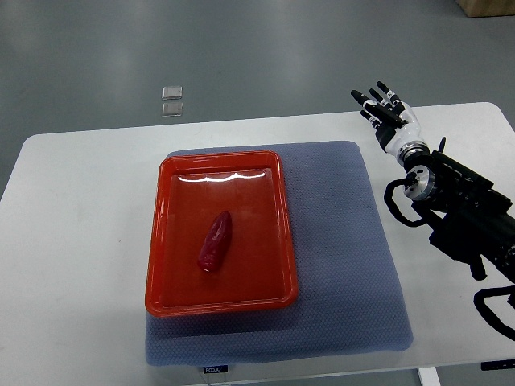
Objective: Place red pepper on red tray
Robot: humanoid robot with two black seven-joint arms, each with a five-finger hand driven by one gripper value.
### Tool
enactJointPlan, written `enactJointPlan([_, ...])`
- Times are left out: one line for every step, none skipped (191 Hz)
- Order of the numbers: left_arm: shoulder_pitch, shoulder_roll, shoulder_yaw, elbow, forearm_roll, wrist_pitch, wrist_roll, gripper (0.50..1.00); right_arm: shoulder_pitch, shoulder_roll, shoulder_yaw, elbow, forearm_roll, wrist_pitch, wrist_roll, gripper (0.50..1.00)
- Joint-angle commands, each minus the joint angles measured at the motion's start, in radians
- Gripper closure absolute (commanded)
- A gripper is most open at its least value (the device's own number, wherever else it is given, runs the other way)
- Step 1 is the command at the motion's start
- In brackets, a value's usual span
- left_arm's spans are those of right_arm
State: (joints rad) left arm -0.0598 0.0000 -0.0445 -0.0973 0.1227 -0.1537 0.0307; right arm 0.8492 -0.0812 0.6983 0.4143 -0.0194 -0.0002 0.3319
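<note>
A dark red pepper [216,241] lies inside the red tray [173,299], near its middle, pointing up and to the right. The tray sits on a blue-grey mat [346,257] on the white table. My right hand [385,111] is raised at the table's far right, well away from the tray, its fingers spread and holding nothing. Its black arm comes in from the right edge. The left arm does not show.
The white table [80,225] has bare surface left of the mat. Two small clear squares [171,100] lie on the grey floor beyond the table's far edge. A brown box corner [487,7] shows at the top right.
</note>
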Motion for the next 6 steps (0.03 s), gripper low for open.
enactJointPlan([0.000,0.000,0.000,-0.002,0.000,0.000,0.000,0.500,-0.001,0.003,0.003,-0.002,-0.020,0.000,0.007,0.581])
enactJointPlan([0.000,0.000,0.000,-0.002,0.000,0.000,0.000,0.500,-0.001,0.003,0.003,-0.002,-0.020,0.000,0.007,0.581])
enactJointPlan([0.000,0.000,0.000,0.001,0.000,0.000,0.000,0.500,-0.001,0.003,0.003,-0.002,-0.020,0.000,0.007,0.581])
enactJointPlan([0.000,0.000,0.000,-0.002,0.000,0.000,0.000,0.500,-0.001,0.003,0.003,-0.002,-0.020,0.002,0.009,0.581])
enactJointPlan([0.000,0.000,0.000,-0.002,0.000,0.000,0.000,0.500,-0.001,0.003,0.003,-0.002,-0.020,0.002,0.009,0.581])
enactJointPlan([0.000,0.000,0.000,-0.002,0.000,0.000,0.000,0.500,-0.001,0.004,0.003,-0.002,-0.020,0.002,0.009,0.581])
